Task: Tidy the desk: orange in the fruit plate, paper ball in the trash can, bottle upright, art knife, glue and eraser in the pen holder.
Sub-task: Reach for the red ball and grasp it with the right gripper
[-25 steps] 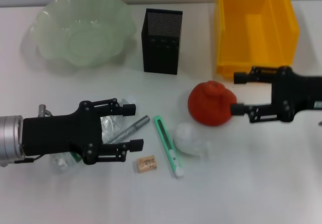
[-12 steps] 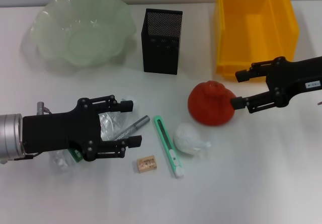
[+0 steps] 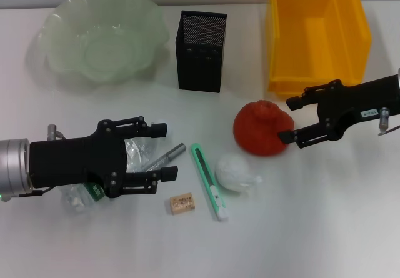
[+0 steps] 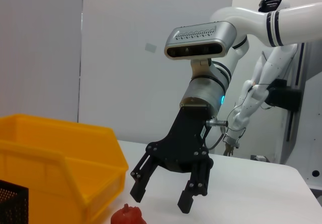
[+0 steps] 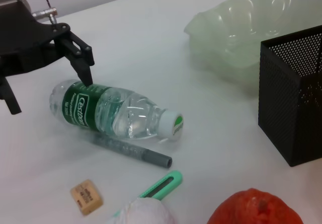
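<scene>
A pale green, translucent plate (image 3: 100, 37) with a wavy rim sits at the upper left of the head view. Beside it the pen holder (image 3: 201, 50) is black mesh. The bin (image 3: 315, 31) at the upper right is bright yellow. The orange (image 3: 262, 128) is red-orange. The paper ball (image 3: 234, 172) is white. The knife (image 3: 208, 180) is mint green and white. The eraser (image 3: 182, 203) is tan. The glue stick (image 3: 164, 158) is grey. The clear bottle (image 5: 113, 110) has a green label and white cap. Both grippers (image 3: 156, 153) (image 3: 292, 119) are black.
</scene>
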Robot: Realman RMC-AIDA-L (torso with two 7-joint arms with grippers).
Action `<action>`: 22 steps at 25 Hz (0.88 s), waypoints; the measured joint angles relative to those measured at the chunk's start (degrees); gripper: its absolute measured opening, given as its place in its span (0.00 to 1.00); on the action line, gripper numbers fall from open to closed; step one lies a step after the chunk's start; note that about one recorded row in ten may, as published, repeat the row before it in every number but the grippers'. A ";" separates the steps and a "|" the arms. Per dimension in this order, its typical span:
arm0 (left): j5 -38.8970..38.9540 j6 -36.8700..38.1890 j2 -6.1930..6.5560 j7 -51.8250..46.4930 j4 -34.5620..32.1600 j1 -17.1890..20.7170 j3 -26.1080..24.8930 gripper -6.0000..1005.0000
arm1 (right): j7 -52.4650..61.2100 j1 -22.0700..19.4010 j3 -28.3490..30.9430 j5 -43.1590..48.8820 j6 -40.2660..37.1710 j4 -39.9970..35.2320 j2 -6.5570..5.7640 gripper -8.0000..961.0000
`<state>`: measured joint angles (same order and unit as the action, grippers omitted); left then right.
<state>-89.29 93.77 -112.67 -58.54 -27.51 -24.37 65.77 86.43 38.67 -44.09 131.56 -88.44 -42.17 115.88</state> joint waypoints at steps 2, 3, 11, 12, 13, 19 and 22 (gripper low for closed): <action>0.00 0.01 0.00 -0.07 -0.01 -0.02 0.07 0.76 | -0.47 0.01 -0.05 0.01 0.57 -0.13 0.42 0.86; 0.00 0.01 0.00 -0.07 -0.03 -0.01 0.09 0.76 | -0.75 0.00 -0.08 0.04 0.90 -0.19 0.62 0.86; 0.00 0.22 0.08 -0.09 -0.10 0.43 -0.03 0.76 | -1.39 -0.02 -3.72 0.15 4.87 0.39 1.50 0.85; 0.00 0.28 0.08 -0.08 -0.10 0.47 -0.03 0.76 | -1.43 -0.11 -4.38 0.17 5.92 0.47 1.67 0.85; 0.00 0.29 0.08 -0.08 -0.10 0.51 -0.03 0.76 | -1.43 -0.11 -4.38 0.17 5.92 0.47 1.67 0.85; 0.00 0.45 -0.01 -0.08 -0.10 0.89 0.04 0.76 | -1.49 -0.12 -6.03 0.28 8.37 0.62 2.03 0.85; 0.00 0.45 -0.06 -0.08 -0.09 0.98 0.00 0.76 | -1.51 -0.19 -7.46 0.28 10.47 0.64 2.39 0.85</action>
<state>-89.30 94.22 -112.73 -58.62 -27.60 -23.39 65.77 84.93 38.47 -51.54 131.84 -77.97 -41.53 118.27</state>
